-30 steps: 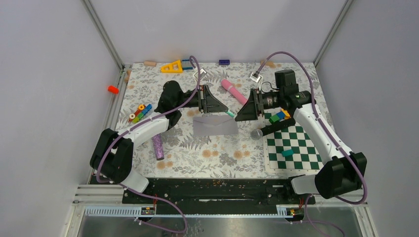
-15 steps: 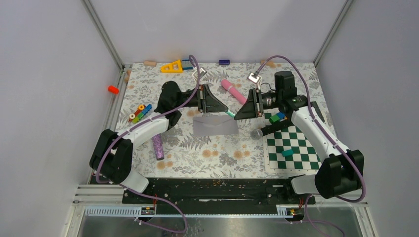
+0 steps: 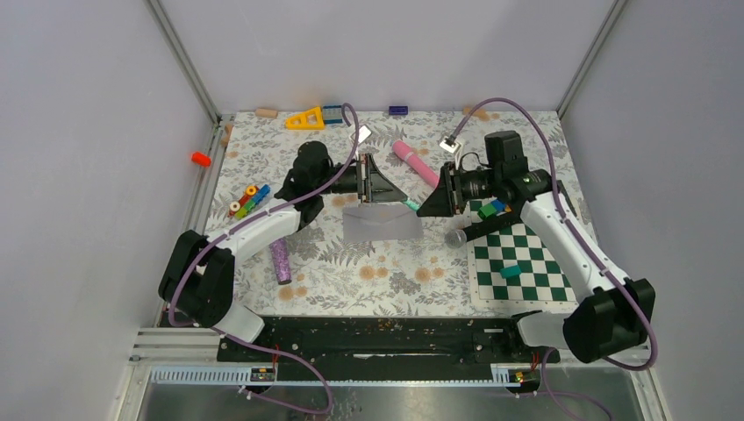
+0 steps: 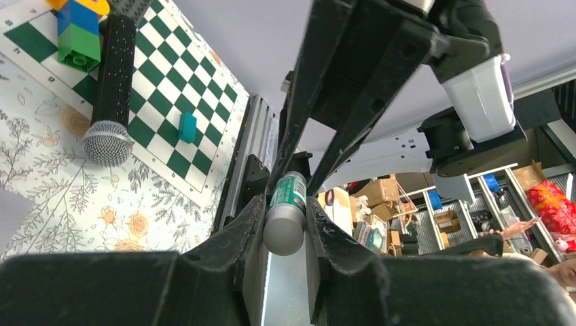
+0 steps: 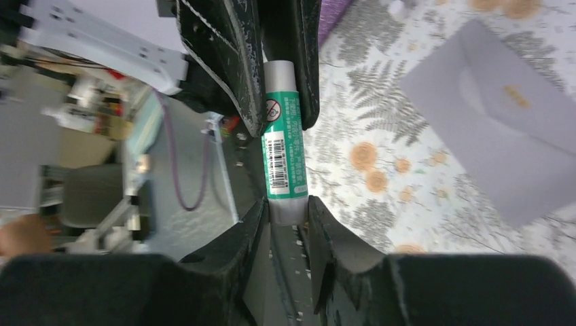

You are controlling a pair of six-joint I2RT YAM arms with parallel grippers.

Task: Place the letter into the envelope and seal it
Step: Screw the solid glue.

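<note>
Top external view: left gripper (image 3: pixel 397 195) and right gripper (image 3: pixel 425 207) each clamped one end of a glue stick (image 3: pixel 411 203); the envelope (image 3: pixel 382 224) lay just nearward, not parallel.

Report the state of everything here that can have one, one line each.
left gripper: shut on one end of the green-and-white glue stick.
right gripper: shut on the stick's other end.
green-and-white glue stick: held off the floral-patterned table between both grippers, in one piece.
pale grey-lavender paper envelope: lying flat on the table, flap apparently folded down; whether it is sealed cannot be told.
</note>
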